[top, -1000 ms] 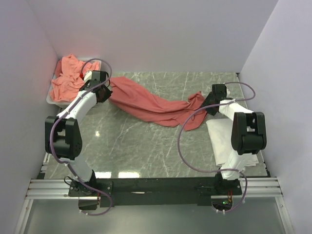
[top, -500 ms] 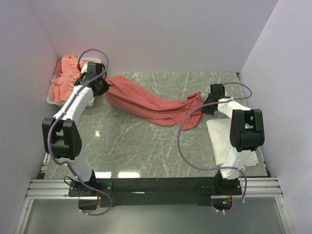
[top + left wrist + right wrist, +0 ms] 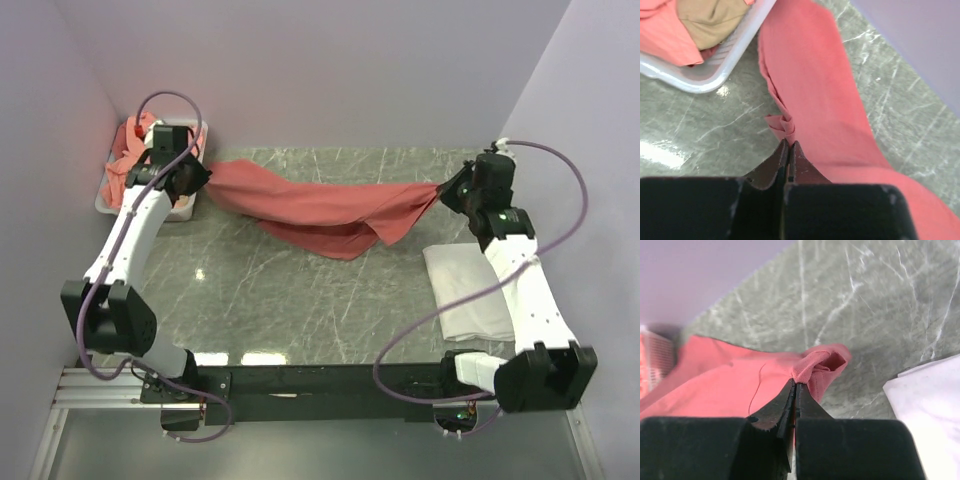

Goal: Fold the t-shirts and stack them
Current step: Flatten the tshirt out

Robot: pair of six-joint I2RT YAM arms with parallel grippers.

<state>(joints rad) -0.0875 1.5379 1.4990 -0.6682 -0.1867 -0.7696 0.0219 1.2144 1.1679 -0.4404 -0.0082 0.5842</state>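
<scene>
Both my arms have swung outward, stretching the coral t-shirt point(image 3: 320, 205) across the far side of the table point(image 3: 300, 300); my left gripper point(image 3: 788, 145) and right gripper point(image 3: 794, 382) each pinch one end, its long axis running straight between them, middle sagging

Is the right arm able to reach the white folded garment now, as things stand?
Likely yes for reach: the white folded garment lies uncovered close by that arm. But the right gripper is shut on the coral shirt, also held by the left gripper, so it cannot take it yet.
</scene>
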